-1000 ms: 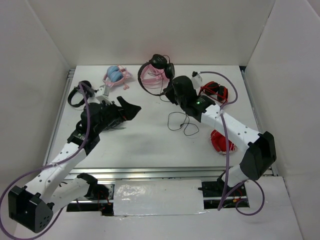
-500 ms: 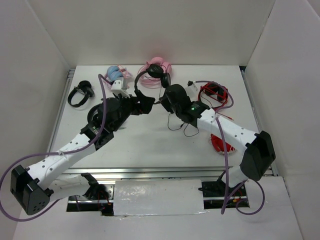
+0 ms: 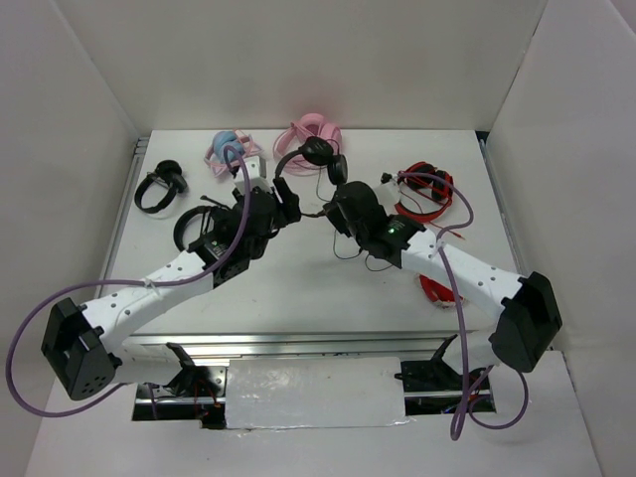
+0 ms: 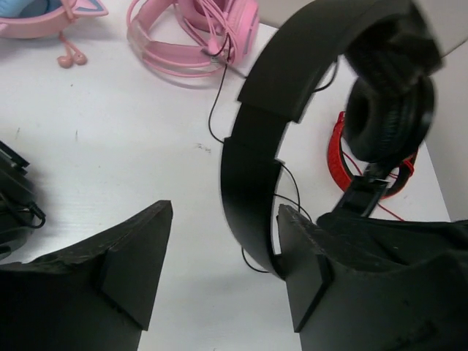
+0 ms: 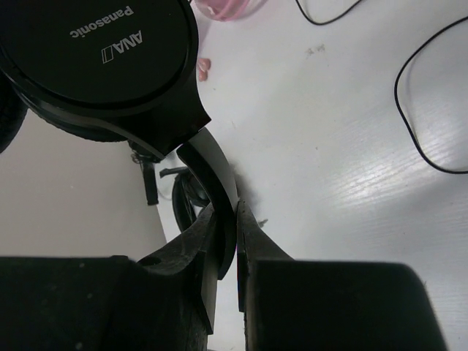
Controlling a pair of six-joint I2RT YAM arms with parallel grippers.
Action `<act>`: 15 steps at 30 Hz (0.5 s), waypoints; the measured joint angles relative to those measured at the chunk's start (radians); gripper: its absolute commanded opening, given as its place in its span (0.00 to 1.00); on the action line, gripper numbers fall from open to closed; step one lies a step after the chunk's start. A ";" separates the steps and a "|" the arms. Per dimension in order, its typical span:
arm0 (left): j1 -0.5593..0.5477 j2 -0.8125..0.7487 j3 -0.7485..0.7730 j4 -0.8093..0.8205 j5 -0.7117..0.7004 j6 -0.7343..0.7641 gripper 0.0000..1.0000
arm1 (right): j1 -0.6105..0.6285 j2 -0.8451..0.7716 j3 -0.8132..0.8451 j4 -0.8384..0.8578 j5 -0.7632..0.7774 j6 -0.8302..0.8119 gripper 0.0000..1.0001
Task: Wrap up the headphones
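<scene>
Black and slim, the headphones (image 3: pixel 316 154) sit held up near the upper centre of the top view. Their thin headband is pinched between the nearly closed fingers of the right gripper (image 5: pixel 228 227), with one earcup just above that grip. The left gripper (image 4: pixel 227 216) stands partly open astride the same headband; one finger may brush it, though blur leaves that unsure. The long cable (image 3: pixel 363 253) loops on the white table (image 3: pixel 298 288) at mid-frame. Pink headphones (image 3: pixel 310 129) lie at the top centre and red headphones (image 3: pixel 429 189) at the right.
</scene>
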 measured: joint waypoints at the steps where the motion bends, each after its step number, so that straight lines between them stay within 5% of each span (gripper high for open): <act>1: -0.005 0.001 0.003 -0.011 -0.014 -0.011 0.73 | 0.002 -0.010 0.000 0.002 0.008 0.002 0.00; 7: -0.032 0.004 0.015 -0.022 -0.062 -0.037 0.55 | 0.005 -0.022 -0.008 0.018 0.032 -0.015 0.00; 13: -0.040 0.061 0.082 -0.050 -0.081 -0.052 0.07 | 0.024 -0.022 -0.072 0.123 0.061 -0.058 0.00; 15: -0.037 0.080 0.102 -0.080 -0.101 -0.054 0.00 | 0.033 -0.022 -0.085 0.165 0.070 -0.087 0.08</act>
